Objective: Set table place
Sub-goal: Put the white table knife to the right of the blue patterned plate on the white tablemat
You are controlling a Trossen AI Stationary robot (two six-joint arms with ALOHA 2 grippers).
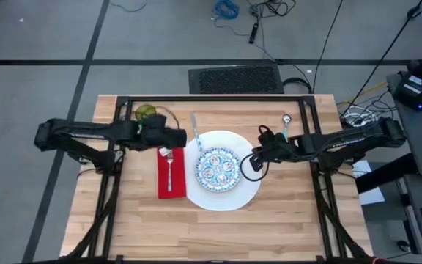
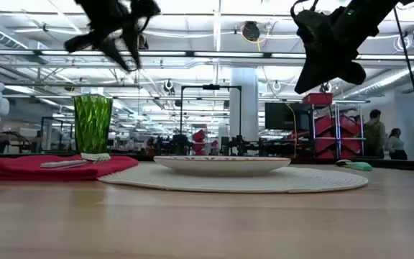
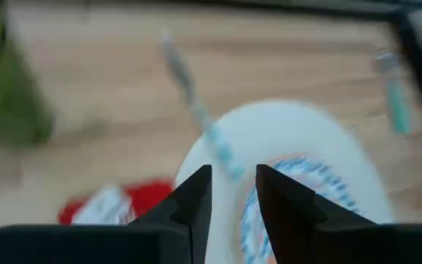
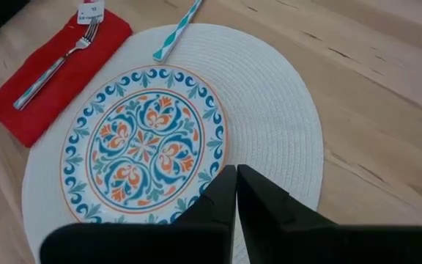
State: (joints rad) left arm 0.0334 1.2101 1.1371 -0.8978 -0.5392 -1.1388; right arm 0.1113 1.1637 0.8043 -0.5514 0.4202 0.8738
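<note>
Table (image 1: 284, 220) carries the setting — white round mat (image 1: 244, 192) at centre; patterned plate (image 1: 217, 168) on it; red napkin (image 1: 172, 174) beside it with the fork (image 1: 170, 169) on top; green tumbler (image 1: 146, 113) behind; spoon (image 1: 286, 125) apart. Left gripper (image 1: 190, 137) hovers slightly parted, empty; right gripper (image 1: 253, 161) hovers closed, empty.

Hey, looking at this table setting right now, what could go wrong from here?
1. The olive-green ribbed tumbler stands close beside the left arm, so a sideways swing could topple it.
2. The slim teal-striped utensil lies partly on the rim of the white woven round mat, just ahead of the left gripper. A low grasp might drag the mat and shift the blue-patterned plate.
</note>
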